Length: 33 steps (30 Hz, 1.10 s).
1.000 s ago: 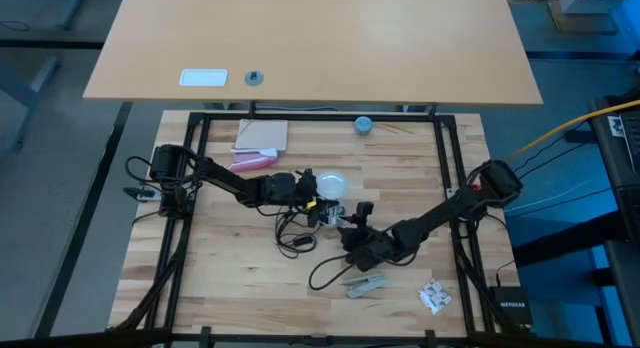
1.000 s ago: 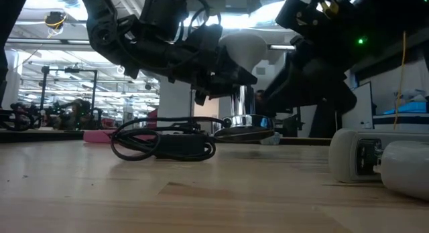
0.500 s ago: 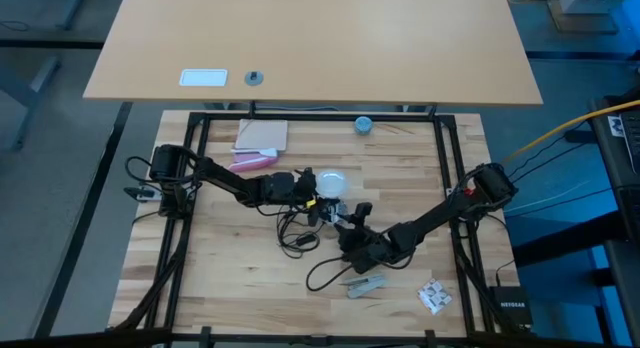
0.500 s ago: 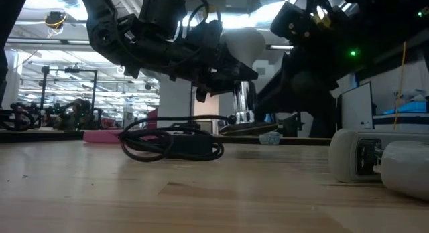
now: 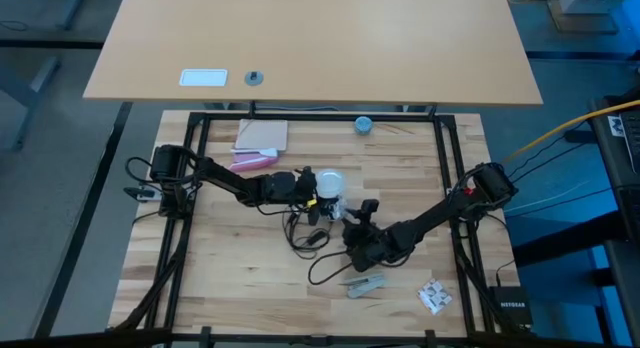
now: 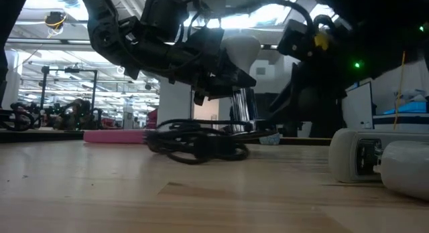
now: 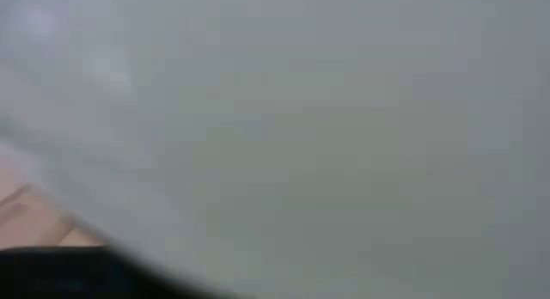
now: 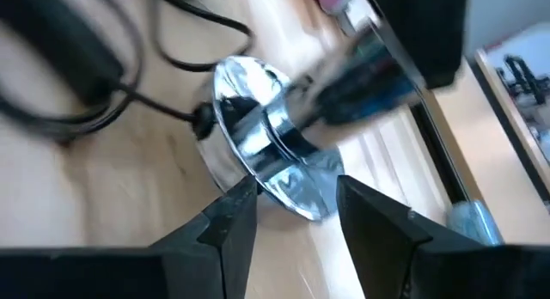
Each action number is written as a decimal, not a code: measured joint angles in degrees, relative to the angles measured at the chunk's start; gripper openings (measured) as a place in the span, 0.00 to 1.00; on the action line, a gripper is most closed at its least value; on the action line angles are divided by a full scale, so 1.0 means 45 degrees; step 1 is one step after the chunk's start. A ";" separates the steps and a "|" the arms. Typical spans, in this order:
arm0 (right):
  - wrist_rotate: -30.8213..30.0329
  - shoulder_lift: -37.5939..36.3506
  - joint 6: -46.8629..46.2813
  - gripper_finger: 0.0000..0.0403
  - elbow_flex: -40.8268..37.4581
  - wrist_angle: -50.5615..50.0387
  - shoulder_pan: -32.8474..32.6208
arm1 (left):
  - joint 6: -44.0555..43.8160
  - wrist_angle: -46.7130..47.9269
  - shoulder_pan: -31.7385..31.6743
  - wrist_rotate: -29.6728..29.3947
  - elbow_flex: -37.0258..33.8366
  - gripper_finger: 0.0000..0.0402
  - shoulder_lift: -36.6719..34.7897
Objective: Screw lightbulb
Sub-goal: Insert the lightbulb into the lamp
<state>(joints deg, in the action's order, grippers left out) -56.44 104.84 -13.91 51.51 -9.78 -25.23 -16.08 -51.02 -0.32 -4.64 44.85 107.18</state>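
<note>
The left pincer [image 5: 312, 191] holds the lightbulb [image 5: 329, 183], its fingers closed on the neck under the white dome, above the middle of the table [image 5: 400, 168]; the left wrist view is filled with pale frosted surface, which fits a bulb pressed close to the lens. In the low view the lightbulb [image 6: 241, 49] stands roughly upright, narrow neck toward the lamp stem [image 6: 242, 106] just below it. The right pincer [image 8: 288, 215] stands partly open, its fingers straddling the shiny lamp base [image 8: 249, 118]; whether they actually touch it is hard to tell. The black cord [image 6: 198, 142] trails beside it. Judged from this, the neck is already roughly on the stem's axis, and the left arm is the one carrying it.
</note>
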 joint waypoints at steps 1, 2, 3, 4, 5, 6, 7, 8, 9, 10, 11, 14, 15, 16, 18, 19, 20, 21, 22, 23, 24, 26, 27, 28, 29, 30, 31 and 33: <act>-0.0152 0.0000 -0.0253 0.41 0.0000 -0.0199 0.0000 | -0.0018 -0.0005 0.0000 0.0000 -0.0002 0.37 0.0000; -0.0324 0.0000 -0.0465 0.41 0.0000 -0.0434 0.0000 | -0.0033 -0.0012 0.0000 0.0000 -0.0001 0.37 0.0000; -0.0525 0.0000 -0.0572 0.41 -0.0004 -0.0620 0.0005 | -0.0030 -0.0013 0.0000 -0.0001 -0.0002 0.37 0.0000; -0.0696 0.0000 -0.0613 0.41 -0.0005 -0.0746 0.0008 | -0.0008 -0.0012 0.0000 0.0002 -0.0002 0.37 0.0000; -0.0892 0.0000 -0.0622 0.41 -0.0010 -0.0847 0.0023 | -0.0008 -0.0012 0.0001 0.0023 -0.0002 0.37 0.0000; -0.1168 0.0000 -0.0622 0.41 -0.0015 -0.0939 0.0085 | -0.0061 -0.0021 0.0005 0.0159 -0.0002 0.37 0.0000; -0.1349 0.0000 -0.0624 0.41 -0.0021 -0.0992 0.0165 | -0.0193 -0.0092 0.0030 0.0471 -0.0001 0.37 0.0000; -0.1428 0.0000 -0.0627 0.41 -0.0024 -0.0984 0.0269 | -0.0185 -0.0132 0.0091 0.0577 0.0003 0.37 0.0000; -0.1517 0.0000 -0.0632 0.41 -0.0024 -0.0985 0.0398 | -0.0194 -0.0177 0.0131 0.0666 0.0008 0.37 -0.0005; -0.1528 0.0000 -0.0632 0.41 -0.0024 -0.0961 0.0481 | -0.0247 -0.0163 0.0150 0.0737 0.0008 0.37 -0.0005; -0.1448 0.0000 -0.0632 0.41 -0.0024 -0.0887 0.0532 | -0.0238 -0.0100 0.0155 0.0709 0.0008 0.37 -0.0005; -0.1209 -0.0024 -0.0609 0.41 0.0011 -0.0860 0.0554 | -0.0102 -0.0056 0.0123 0.0334 0.0008 0.37 -0.0005; -0.1179 -0.0024 -0.0542 0.41 0.0067 -0.0853 0.0554 | -0.0061 -0.0076 0.0117 0.0238 0.0008 0.37 -0.0005; -0.1163 -0.0024 -0.0515 0.41 0.0145 -0.0854 0.0553 | -0.0058 -0.0080 0.0120 0.0237 0.0008 0.37 -0.0005; -0.0953 -0.0039 -0.0486 0.41 0.0291 -0.0854 0.0476 | -0.0049 -0.0058 0.0158 0.0311 0.0008 0.37 -0.0005; -0.0788 -0.0039 -0.0415 0.41 0.0371 -0.0864 0.0444 | -0.0044 -0.0055 0.0146 0.0350 0.0008 0.37 -0.0005; -0.0621 -0.0039 -0.0149 0.41 0.0456 -0.0887 0.0399 | -0.0044 -0.0055 0.0132 0.0383 0.0008 0.37 -0.0005; -0.0479 -0.0039 0.0137 0.41 0.0556 -0.0892 0.0344 | -0.0036 -0.0055 0.0083 0.0369 0.0008 0.37 -0.0005; -0.0333 -0.0039 0.0406 0.41 0.0675 -0.0889 0.0272 | -0.0034 -0.0055 0.0023 0.0323 0.0008 0.37 -0.0005; -0.0231 -0.0039 0.0636 0.41 0.0808 -0.0887 0.0238 | -0.0034 -0.0053 -0.0027 0.0253 0.0008 0.37 -0.0005; -0.0134 -0.0044 0.0889 0.41 0.0946 -0.0910 0.0175 | -0.0032 -0.0044 -0.0074 0.0212 0.0008 0.37 -0.0005; 0.0023 -0.0044 0.1334 0.41 0.1215 -0.0924 0.0092 | -0.0020 -0.0041 -0.0185 0.0181 0.0008 0.37 -0.0005; 0.0086 -0.0044 0.1536 0.41 0.1351 -0.0937 0.0086 | -0.0049 -0.0041 -0.0228 0.0189 0.0008 0.37 -0.0005; 0.0143 -0.0044 0.1713 0.41 0.1490 -0.0929 0.0083 | -0.0068 -0.0041 -0.0290 0.0189 0.0008 0.37 -0.0005; 0.0253 -0.0044 0.1842 0.41 0.1617 -0.0922 0.0087 | -0.0087 -0.0032 -0.0351 0.0211 0.0008 0.37 -0.0005; 0.0469 -0.0049 0.1938 0.41 0.1724 -0.0909 0.0096 | -0.0092 -0.0031 -0.0403 0.0230 0.0008 0.37 -0.0005; 0.0664 -0.0049 0.2073 0.41 0.1807 -0.0869 0.0121 | -0.0100 -0.0035 -0.0451 0.0236 0.0008 0.37 -0.0005; 0.1044 -0.0049 0.2185 0.41 0.1869 -0.0793 0.0121 | -0.0151 -0.0047 -0.0533 0.0221 0.0008 0.37 -0.0005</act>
<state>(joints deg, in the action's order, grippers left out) -51.74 104.62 -4.08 59.92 -13.35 -24.69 -16.76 -51.23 -2.72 -3.65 44.88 107.15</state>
